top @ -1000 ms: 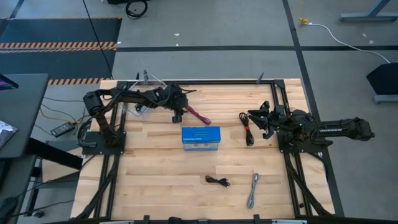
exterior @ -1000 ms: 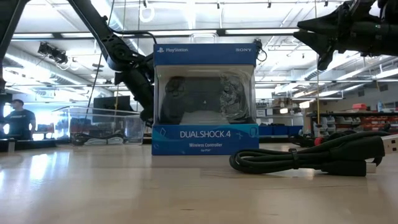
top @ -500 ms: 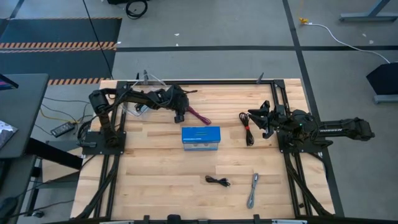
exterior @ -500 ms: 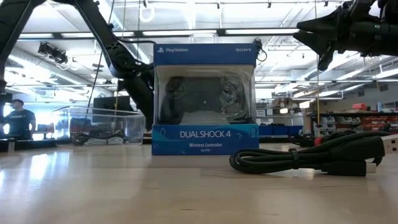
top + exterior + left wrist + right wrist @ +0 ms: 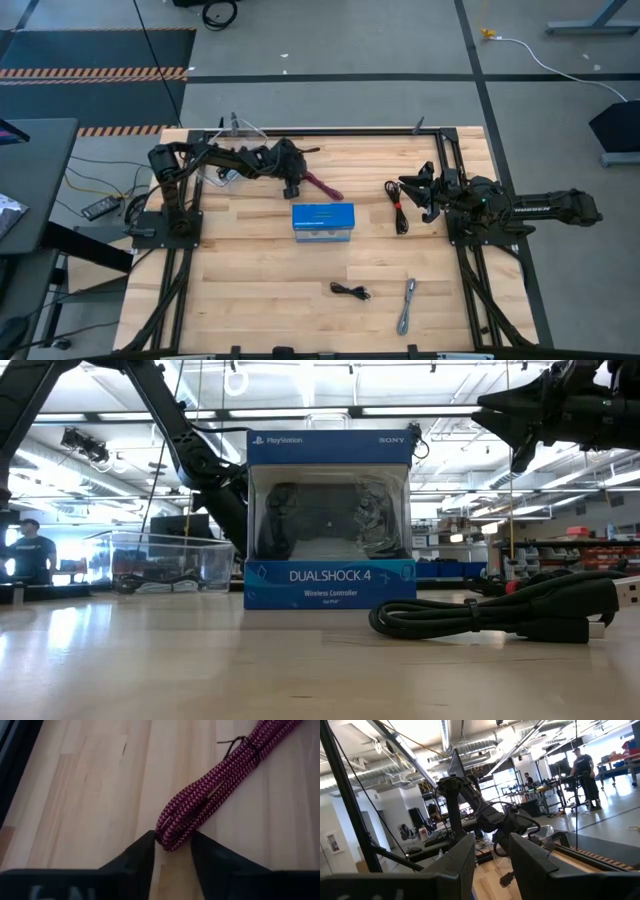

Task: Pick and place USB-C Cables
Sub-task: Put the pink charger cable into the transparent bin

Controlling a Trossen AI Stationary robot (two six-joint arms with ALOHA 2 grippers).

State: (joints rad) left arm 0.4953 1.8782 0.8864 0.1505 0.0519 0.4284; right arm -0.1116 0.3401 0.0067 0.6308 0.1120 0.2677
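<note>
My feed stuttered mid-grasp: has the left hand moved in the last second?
Yes. In the high view the left hand has edged slightly toward the blue DualShock 4 box, reaching the near end of the maroon cable.

From overhead we look straight down on the whole wooden table (image 5: 260, 260) and both arms, with floor around it. At tabletop height we face level across the boards, close to the blue box (image 5: 330, 520), which also sits mid-table in the overhead view. From the left wrist we look down, very near the wood and the maroon cable (image 5: 215, 790). From the right wrist we look out across the table into the room, seeing the other arm.
</note>
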